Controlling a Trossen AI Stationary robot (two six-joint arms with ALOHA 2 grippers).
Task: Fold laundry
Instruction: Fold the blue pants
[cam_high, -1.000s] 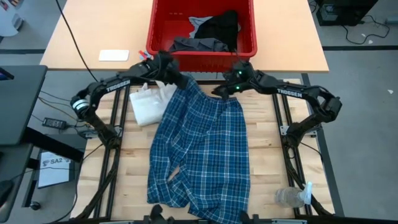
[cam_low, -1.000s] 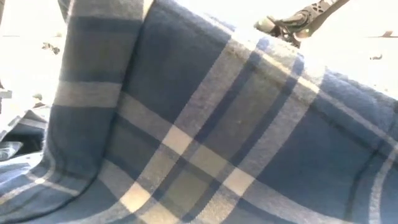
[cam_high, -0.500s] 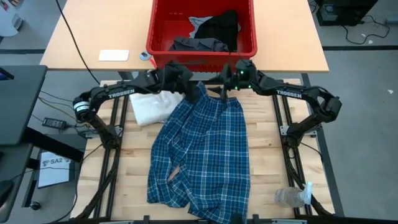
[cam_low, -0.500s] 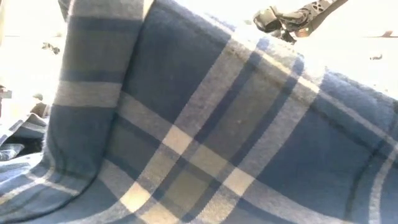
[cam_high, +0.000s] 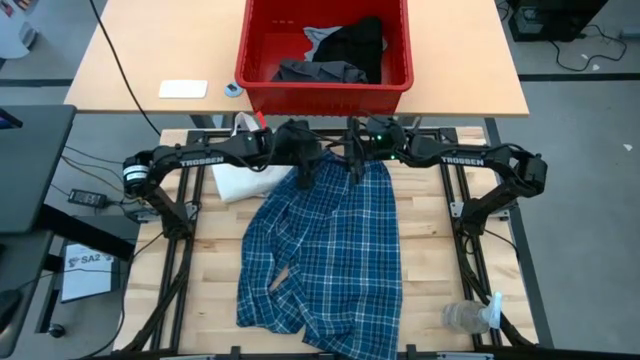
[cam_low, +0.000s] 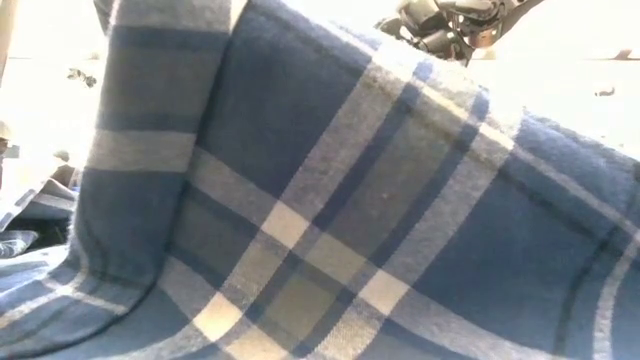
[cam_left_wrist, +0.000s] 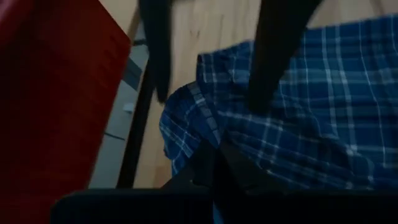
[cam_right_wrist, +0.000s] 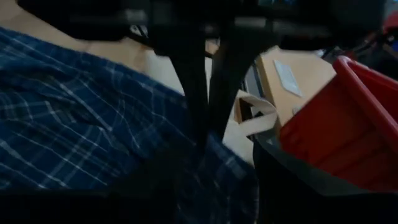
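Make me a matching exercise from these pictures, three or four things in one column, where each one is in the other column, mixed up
Things:
1. plaid garment
2. black garment
3. white card
4. plastic bottle

Places:
A. inside the red bin
B. on the far tan table, beside the bin
C. spread over the near wooden table
D. lying near the front right corner of the wooden table

Pairs: 1-C, 2-A, 3-B, 4-D

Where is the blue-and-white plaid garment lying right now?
In the high view the plaid garment lies spread over the middle of the wooden table, its top edge at both grippers, just below the red bin.
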